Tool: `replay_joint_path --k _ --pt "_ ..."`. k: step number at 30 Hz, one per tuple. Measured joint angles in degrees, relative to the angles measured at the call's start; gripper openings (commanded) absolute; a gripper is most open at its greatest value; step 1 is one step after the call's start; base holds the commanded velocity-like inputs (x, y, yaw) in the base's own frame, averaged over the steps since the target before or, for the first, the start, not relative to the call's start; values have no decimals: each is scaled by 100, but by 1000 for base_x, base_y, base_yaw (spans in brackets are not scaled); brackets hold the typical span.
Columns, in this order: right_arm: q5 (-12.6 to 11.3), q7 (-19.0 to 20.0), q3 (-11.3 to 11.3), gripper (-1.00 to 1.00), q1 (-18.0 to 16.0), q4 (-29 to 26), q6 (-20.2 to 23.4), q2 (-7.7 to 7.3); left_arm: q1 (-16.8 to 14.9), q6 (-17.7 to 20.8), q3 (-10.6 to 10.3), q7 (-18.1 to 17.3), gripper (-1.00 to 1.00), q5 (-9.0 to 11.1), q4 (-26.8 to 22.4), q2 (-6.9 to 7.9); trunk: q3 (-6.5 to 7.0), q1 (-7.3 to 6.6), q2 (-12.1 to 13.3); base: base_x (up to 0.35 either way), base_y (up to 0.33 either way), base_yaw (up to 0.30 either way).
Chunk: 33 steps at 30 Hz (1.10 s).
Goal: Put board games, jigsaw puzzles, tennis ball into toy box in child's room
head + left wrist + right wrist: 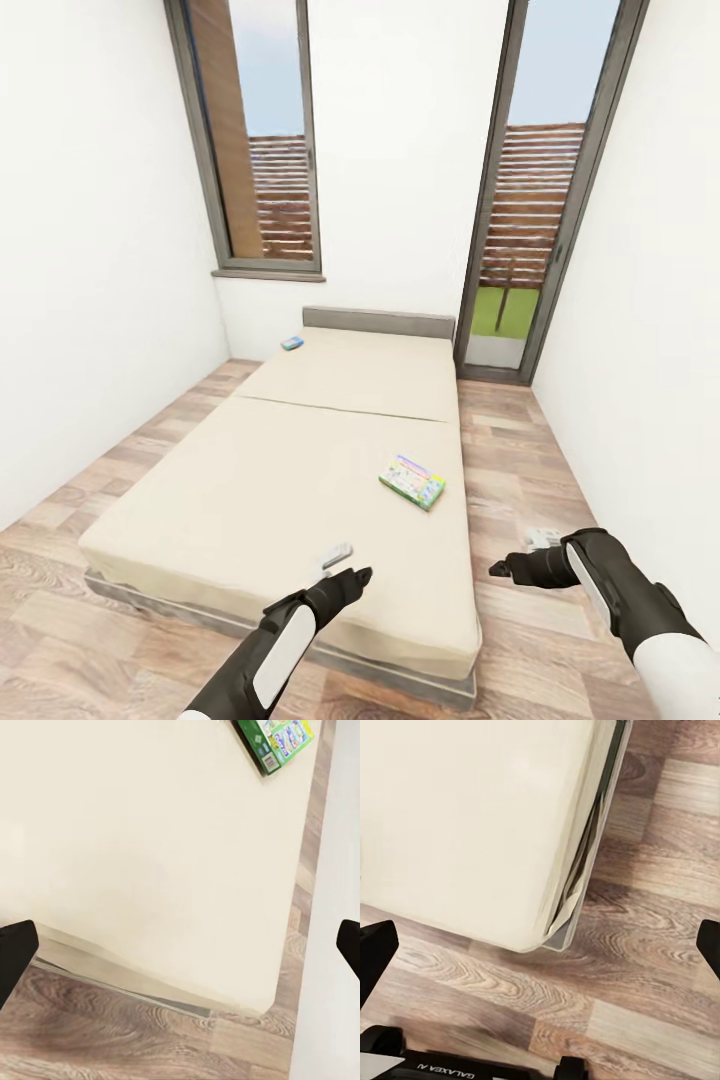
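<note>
The bed with its beige mattress lies straight ahead. One board game, a green box, rests near the bed's right edge, and it shows again as the board game in the left wrist view. A second, small blue board game lies at the far left by the grey headboard. My left gripper hovers open over the bed's near edge. My right gripper is open above the floor, right of the bed's corner. The table, toy box, jigsaw puzzles and tennis ball are out of view.
White walls close in on both sides. A tall window stands at the back left and a glass door at the back right. Wood-plank floor runs in narrow strips along both sides of the bed.
</note>
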Motion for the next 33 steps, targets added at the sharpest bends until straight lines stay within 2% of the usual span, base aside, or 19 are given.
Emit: replay_joint_path --k 18,33 --pt "18 -8 18 100 25 -35 -17 50 0 0 8 -16 100 3 -9 0 0 0 0 24 1 -39" --pt "14 -7 9 100 27 -47 -20 55 0 -3 4 -22 100 3 -9 0 0 -2 0 242 94 -1"
